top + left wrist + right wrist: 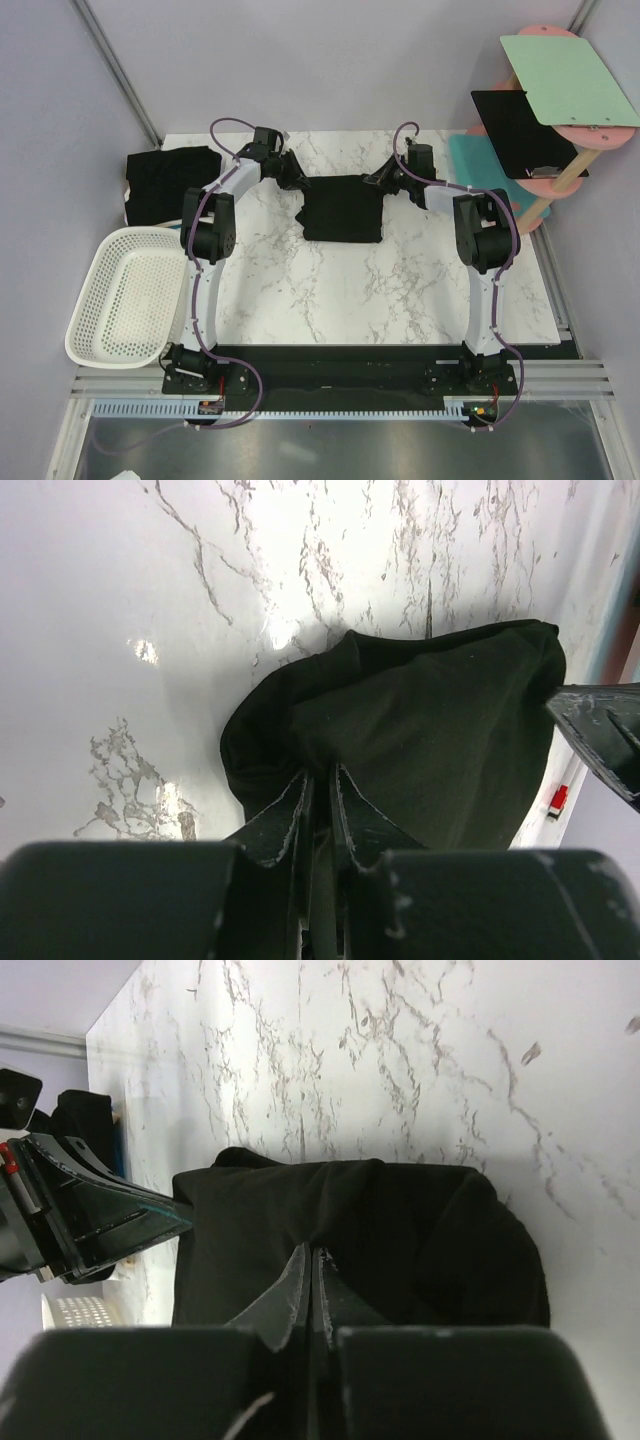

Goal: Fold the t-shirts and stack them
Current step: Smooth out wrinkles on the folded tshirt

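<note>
On marble table, left end effector and right end effector clench black t-shirt; grey walls behind.

Left end effector pinches the black t-shirt on marble table.

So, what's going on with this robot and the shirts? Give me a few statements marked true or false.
1. The left gripper and the right gripper are both shut on the middle t-shirt. True.
2. The white basket sits on the right side. False: it sits at the left edge of the table.
3. A second t-shirt, also black, lies at the table's far left corner. True.
4. The table is plain wood. False: it is white with a marble pattern.
</note>
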